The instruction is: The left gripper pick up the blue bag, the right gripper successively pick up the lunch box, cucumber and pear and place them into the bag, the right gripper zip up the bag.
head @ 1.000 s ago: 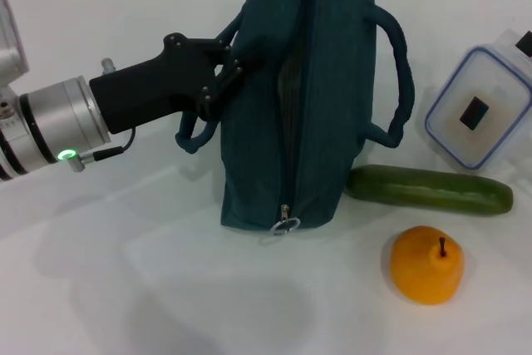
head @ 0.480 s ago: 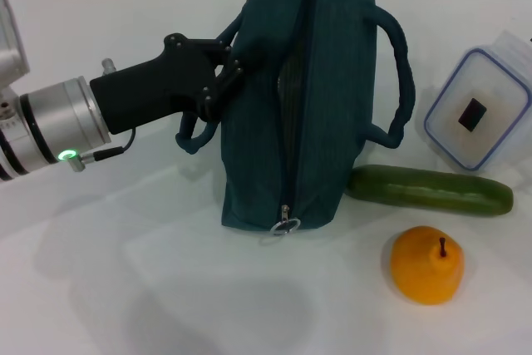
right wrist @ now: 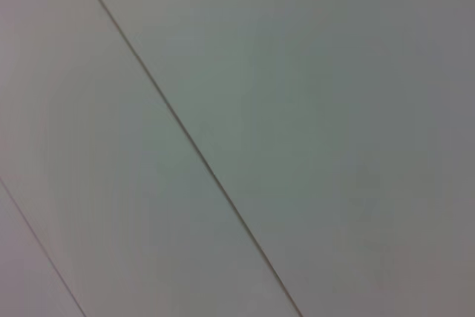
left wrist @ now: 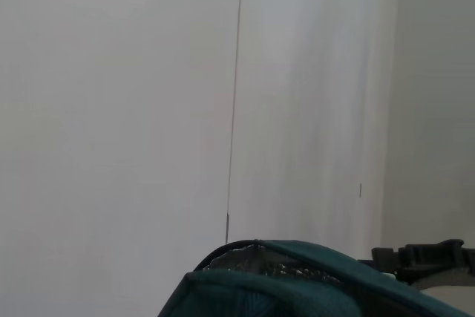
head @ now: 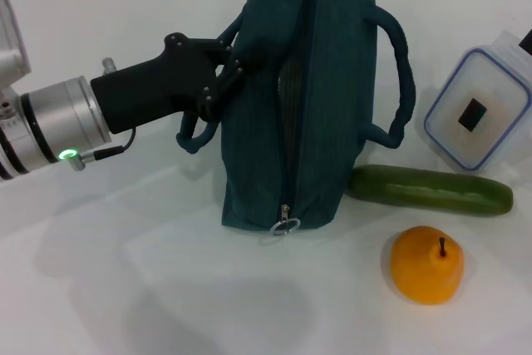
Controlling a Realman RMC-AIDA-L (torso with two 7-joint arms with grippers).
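Note:
The blue bag point(head: 320, 97) stands upright on the white table, its zipper point(head: 289, 139) open along the top and its ring pull point(head: 285, 225) at the near end. My left gripper point(head: 226, 68) is shut on the bag's left side. The lunch box point(head: 478, 106) lies to the right of the bag. The cucumber point(head: 428, 189) lies in front of the lunch box, and the pear point(head: 426, 263) is nearer still. A black sliver point(head: 526, 39) at the right edge, by the lunch box's far corner, may be my right gripper. The left wrist view shows the bag's top edge point(left wrist: 297, 287).
The bag's right handle point(head: 403, 81) loops out toward the lunch box. The white table point(head: 125, 272) spreads out in front of the bag. The right wrist view shows only a plain pale surface with thin lines.
The black sliver at the right edge shifted slightly. The bag, the left gripper, the cucumber and the pear have not moved.

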